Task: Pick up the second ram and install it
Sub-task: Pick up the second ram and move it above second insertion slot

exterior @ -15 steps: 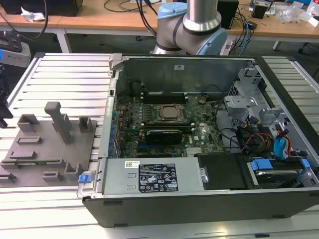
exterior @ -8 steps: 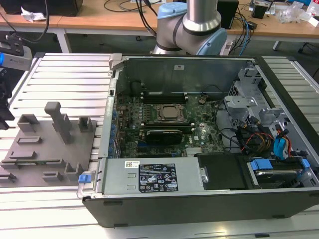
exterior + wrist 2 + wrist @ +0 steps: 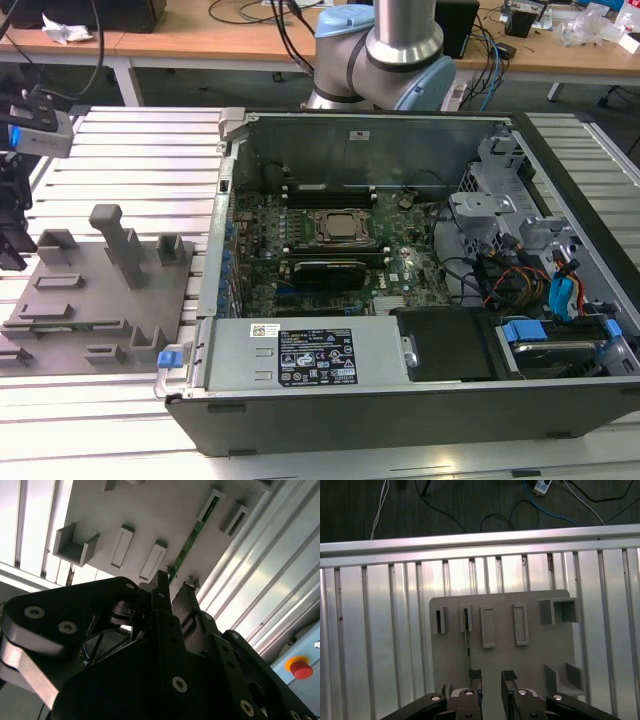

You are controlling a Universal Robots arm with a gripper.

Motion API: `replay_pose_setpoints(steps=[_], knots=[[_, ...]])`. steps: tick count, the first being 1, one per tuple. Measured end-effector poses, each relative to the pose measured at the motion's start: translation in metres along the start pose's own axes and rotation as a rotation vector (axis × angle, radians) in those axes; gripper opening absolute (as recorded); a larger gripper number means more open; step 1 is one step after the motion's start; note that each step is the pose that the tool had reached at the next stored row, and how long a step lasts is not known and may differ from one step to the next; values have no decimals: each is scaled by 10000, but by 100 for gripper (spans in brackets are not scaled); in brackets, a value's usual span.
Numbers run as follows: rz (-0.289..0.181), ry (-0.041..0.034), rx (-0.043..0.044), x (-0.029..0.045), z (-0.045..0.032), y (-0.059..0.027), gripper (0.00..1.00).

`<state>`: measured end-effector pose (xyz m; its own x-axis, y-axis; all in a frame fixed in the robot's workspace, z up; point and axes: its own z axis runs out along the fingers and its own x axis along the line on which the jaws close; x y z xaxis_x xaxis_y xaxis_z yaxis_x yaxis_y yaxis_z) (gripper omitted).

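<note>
In the first wrist view the black two-finger gripper (image 3: 491, 676) hangs above a flat grey plastic holder plate (image 3: 520, 665). Its jaws stand apart with a narrow gap and hold nothing.

The second ram (image 3: 468, 645), a long, narrow green circuit-board stick, stands on edge on that plate. One end sits in a small grey holder block (image 3: 466, 620), and its length runs towards the fingertips (image 3: 476, 676). In the second wrist view the stick (image 3: 192, 537) again slants from a holder block to the gripper (image 3: 176, 582). Its near end comes just beside one finger, but I cannot tell whether it lies inside the gap or only next to it.

In the exterior view the holder plate (image 3: 90, 290) lies on a ribbed aluminium table (image 3: 130, 160), at nine o'clock from the open black computer case (image 3: 400, 410), on the exterior view's left. The arm's wrist, with a blue-lit camera box (image 3: 35, 130), is at the plate's ten o'clock. Inside the case is a green motherboard (image 3: 400, 270) with a square metal processor socket (image 3: 337, 226). Long black memory slots (image 3: 330, 193) run at twelve o'clock of the socket. A grey labelled power-supply box (image 3: 300, 355) sits at its six o'clock, and the arm's silver and pale-blue base (image 3: 385, 55) rises at the case's twelve o'clock.
</note>
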<state>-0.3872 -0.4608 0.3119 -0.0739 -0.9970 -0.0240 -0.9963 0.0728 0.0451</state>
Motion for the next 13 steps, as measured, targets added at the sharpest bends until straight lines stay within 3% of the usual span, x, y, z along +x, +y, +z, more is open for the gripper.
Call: replay_pose_setpoints(steps=[13], knots=[[-9, 0, 1, 4, 112, -5, 30]])
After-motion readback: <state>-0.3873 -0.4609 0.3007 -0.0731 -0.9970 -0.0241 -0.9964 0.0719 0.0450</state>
